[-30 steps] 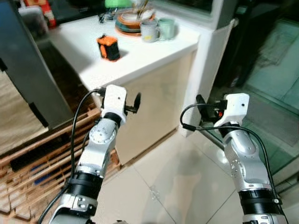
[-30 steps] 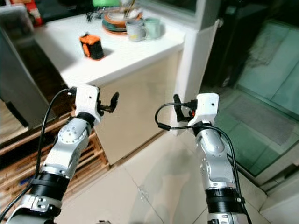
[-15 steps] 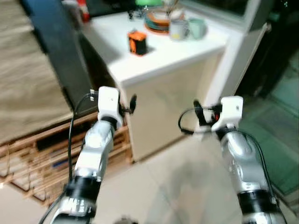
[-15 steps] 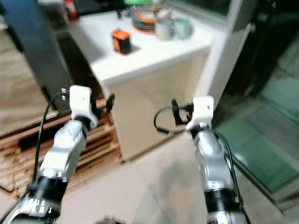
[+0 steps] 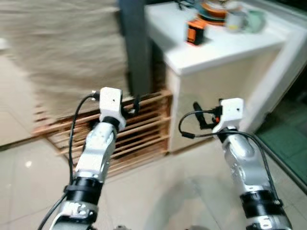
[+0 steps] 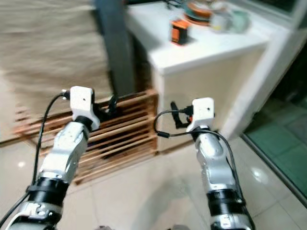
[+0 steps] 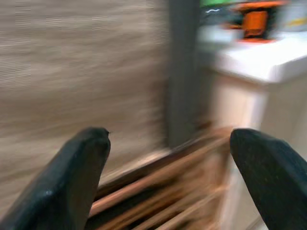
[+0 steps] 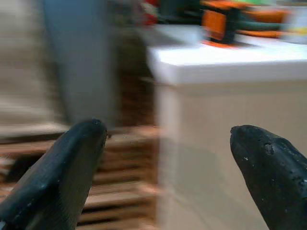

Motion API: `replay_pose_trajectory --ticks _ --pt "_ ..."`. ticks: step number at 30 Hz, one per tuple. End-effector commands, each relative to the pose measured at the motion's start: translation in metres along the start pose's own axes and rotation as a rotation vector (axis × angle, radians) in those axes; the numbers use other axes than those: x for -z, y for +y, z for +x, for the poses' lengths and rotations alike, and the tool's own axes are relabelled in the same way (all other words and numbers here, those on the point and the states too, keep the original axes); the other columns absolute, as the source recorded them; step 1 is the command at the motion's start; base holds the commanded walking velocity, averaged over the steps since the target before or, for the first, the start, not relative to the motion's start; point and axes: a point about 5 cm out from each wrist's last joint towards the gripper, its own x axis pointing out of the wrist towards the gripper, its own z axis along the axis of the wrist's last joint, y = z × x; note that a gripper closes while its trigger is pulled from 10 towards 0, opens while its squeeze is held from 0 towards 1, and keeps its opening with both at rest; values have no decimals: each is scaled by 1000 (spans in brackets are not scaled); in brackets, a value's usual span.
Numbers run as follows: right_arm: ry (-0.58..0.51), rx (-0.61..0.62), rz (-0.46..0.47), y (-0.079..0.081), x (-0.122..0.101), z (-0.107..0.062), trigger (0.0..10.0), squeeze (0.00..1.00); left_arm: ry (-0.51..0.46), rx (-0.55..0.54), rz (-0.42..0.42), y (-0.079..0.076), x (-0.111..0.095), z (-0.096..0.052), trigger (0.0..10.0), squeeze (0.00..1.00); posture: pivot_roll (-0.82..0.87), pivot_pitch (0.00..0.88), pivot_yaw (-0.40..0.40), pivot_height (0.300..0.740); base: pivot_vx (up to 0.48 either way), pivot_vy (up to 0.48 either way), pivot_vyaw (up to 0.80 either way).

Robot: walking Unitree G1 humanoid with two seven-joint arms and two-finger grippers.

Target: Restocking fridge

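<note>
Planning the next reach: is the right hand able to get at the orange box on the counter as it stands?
Probably not yet. The right hand hangs open, below the counter edge, and the orange box sits farther back on top; the arm must rise first.

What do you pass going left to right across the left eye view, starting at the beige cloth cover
Beige cloth cover → left tool in front of the wooden slatted rack → orange and black object on the white counter → right tool → cups.
</note>
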Motion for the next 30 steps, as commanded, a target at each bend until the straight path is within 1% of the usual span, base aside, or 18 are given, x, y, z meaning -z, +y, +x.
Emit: replay_pose_trajectory --ticks 1,2,3,4,7,8,10,11,13,14,15,18,22,25,30 --pt "3 -18 -25 0 -1 2 10000 0 -1 5 -22 -1 -1 1 10000 0 -163 0 72 740 0 424 444" --pt "3 -18 -25 0 -1 2 10000 0 -1 5 -22 -1 -1 1 10000 0 -163 0 72 740 0 424 444" --pt "13 -69 -82 5 0 2 10000 0 17 -15 -37 2 2 2 10000 0 -162 0 73 740 0 428 0" --pt "15 -79 -109 7 0 2 10000 0 20 -22 -40 4 2 2 10000 0 -162 0 73 740 0 428 0" --pt "12 -76 -92 8 0 2 10000 0 18 -24 -40 5 2 3 10000 0 -163 0 71 740 0 439 0" --pt "7 -77 -78 8 0 1 10000 0 16 -29 -23 5 2 3 10000 0 -165 0 72 740 0 458 0" --pt "25 -70 -85 8 4 1 10000 0 -8 -43 77 5 -1 4 10000 0 -165 0 69 740 0 229 0" --pt "44 -59 -87 7 6 1 10000 0 -16 -32 87 2 -2 4 10000 0 -165 0 69 740 0 0 0" --pt "55 -69 -81 7 9 0 10000 0 -26 31 70 -4 -4 5 10000 0 -166 0 68 740 0 0 0" --pt "55 -69 -81 7 9 0 10000 0 -26 31 70 -4 -4 5 10000 0 -166 0 68 740 0 0 0" --pt "43 -88 -75 10 9 -2 10000 0 -36 57 32 -7 -5 4 10000 0 -166 0 68 740 364 0 0" --pt "19 -150 -100 17 9 -12 10000 0 -31 53 29 -9 -4 5 10000 0 -170 0 67 740 369 306 0" --pt "19 -120 -76 11 12 -18 10000 0 -22 35 19 -4 -2 5 10000 0 -175 0 67 740 386 283 0" --pt "26 -86 -57 4 13 -19 10000 0 -23 38 -1 -6 -1 5 10000 0 -182 0 68 740 362 311 0" --pt "27 -75 -58 -1 13 -19 10000 0 -19 55 -20 -7 -1 5 10000 0 -182 0 66 740 0 480 0"
